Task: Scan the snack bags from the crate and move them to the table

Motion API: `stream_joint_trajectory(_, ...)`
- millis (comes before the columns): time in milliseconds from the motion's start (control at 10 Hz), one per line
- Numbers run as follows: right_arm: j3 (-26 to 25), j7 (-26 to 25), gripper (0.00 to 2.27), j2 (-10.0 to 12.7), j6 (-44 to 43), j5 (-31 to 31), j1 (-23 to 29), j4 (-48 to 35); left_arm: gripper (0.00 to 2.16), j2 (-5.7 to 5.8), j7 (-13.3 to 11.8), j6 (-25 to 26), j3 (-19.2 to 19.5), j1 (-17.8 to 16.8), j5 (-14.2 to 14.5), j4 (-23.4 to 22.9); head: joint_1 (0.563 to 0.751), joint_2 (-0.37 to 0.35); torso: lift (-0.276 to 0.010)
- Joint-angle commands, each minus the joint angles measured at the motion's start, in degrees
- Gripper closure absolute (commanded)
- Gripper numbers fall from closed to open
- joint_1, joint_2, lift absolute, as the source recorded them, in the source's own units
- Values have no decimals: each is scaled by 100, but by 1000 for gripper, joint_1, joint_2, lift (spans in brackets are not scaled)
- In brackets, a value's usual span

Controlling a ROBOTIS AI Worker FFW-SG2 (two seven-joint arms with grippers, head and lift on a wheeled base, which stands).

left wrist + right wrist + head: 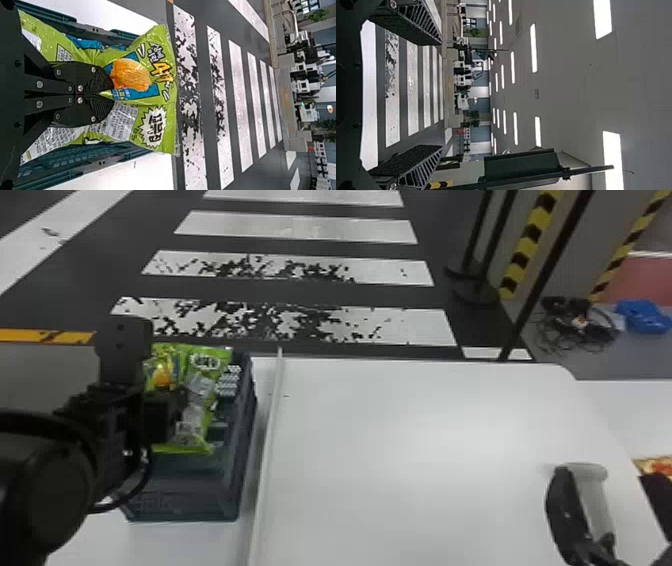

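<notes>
the left gripper (107, 94) is clamped on the green snack bag (154, 130) above the crate (182, 505), likely pinching mid-bag to clear the rim; depth is hard to judge. the right gripper (441, 94) has its fingers apart, seemingly spare.

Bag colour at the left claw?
Bright green bag, with an orange and blue picture on its front; left wrist view shows it best.

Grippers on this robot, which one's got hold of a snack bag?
The left gripper: its fingers are closed on the green snack bag at the crate. The right gripper has its fingers spread, with nothing between them.
</notes>
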Motion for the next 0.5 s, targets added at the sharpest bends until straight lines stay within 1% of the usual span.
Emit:
stream_joint_trajectory(0, -4, 9, 63, 14, -58, 0, 50, -19, 1740, 0, -1, 144, 6, 114, 50, -307, 695, -43, -95)
stream_joint_trajectory(200, -12, 9, 63, 67, -75, 18, 94, -63, 1740, -8, -36, 320, -47, 255, 156, -887, 695, -56, -95)
stream_joint_trajectory(400, -4, 9, 60, 146, -111, 62, 121, -89, 1740, -17, -36, 496, -161, 299, 244, -1318, 695, -78, -95)
